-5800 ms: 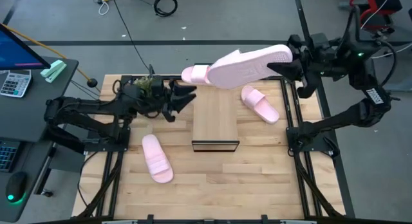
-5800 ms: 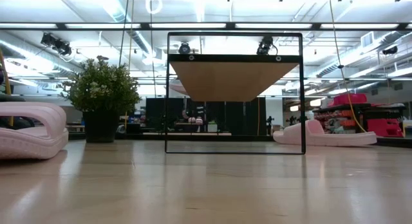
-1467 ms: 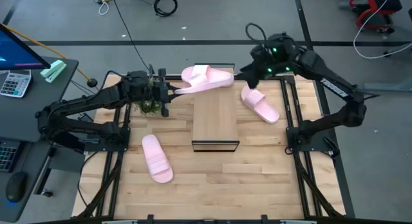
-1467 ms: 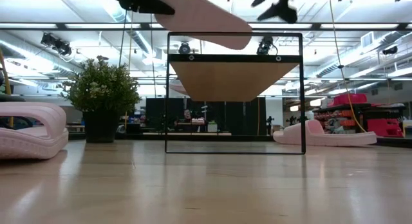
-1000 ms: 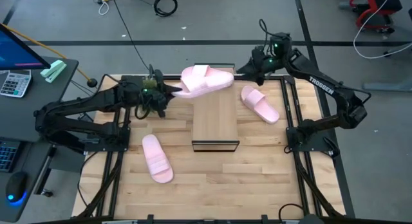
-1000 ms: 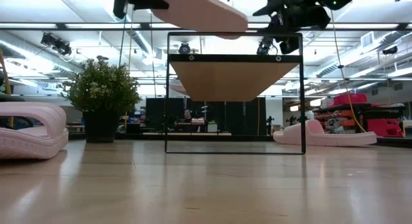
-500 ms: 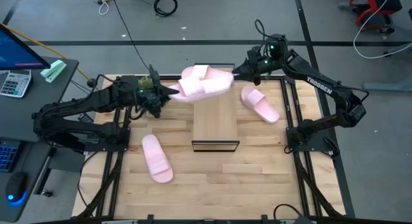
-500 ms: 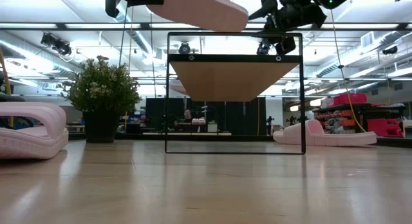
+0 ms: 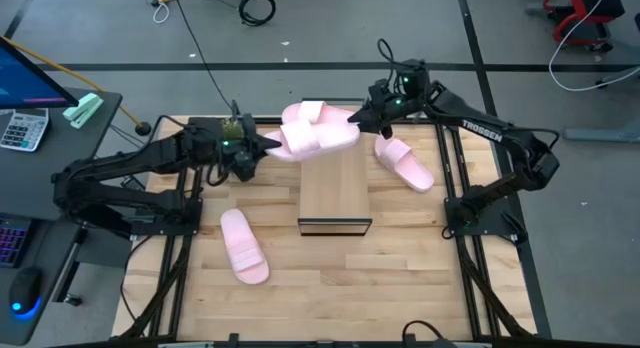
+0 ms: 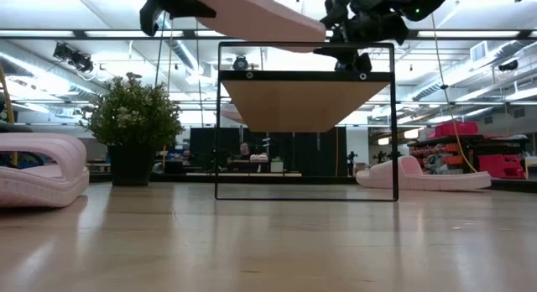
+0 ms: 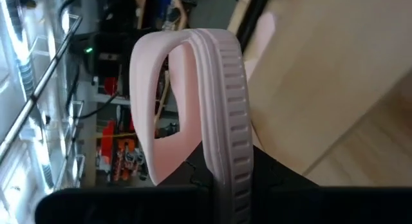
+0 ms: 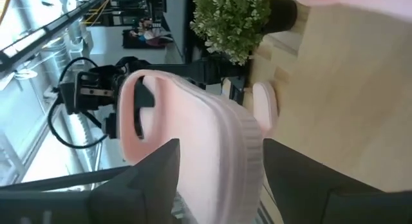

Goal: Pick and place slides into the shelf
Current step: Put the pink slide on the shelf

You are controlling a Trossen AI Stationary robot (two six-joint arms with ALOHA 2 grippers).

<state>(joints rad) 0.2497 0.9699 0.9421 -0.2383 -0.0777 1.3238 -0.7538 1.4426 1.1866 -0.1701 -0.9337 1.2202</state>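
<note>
A pale pink slide (image 9: pixel 325 133) hangs above the far end of the shelf (image 9: pixel 335 188), with my left gripper (image 9: pixel 268 143) shut on its left, strap end. My right gripper (image 9: pixel 358 118) is open. Its fingers stand on either side of the slide's free right end (image 12: pixel 222 140); whether they touch it I cannot tell. Two more slides lie sole-down on the table, one at near left (image 9: pixel 243 246) and one right of the shelf (image 9: pixel 405 160). Another slide (image 12: pixel 265 105) lies on the shelf. My left gripper pinches the sole at its strap end (image 11: pixel 222 176) between its two fingers, coming level from the table's left, along the slide. The slide (image 10: pixel 260 11) is lifted clear above the shelf top, and its free end slants down toward the right.
The potted plant (image 10: pixel 134 116) stands at the far left beside the shelf, under my left arm. The shelf's black frame (image 10: pixel 306 47) rises just under the held slide. A desk with a calculator (image 9: pixel 22 128) lies beyond the table's left edge.
My right gripper has gone toward the table's left, up to the held slide's free end, and now has its fingers around that end. My left gripper has kept its hold and shifted the slide slightly toward the right.
</note>
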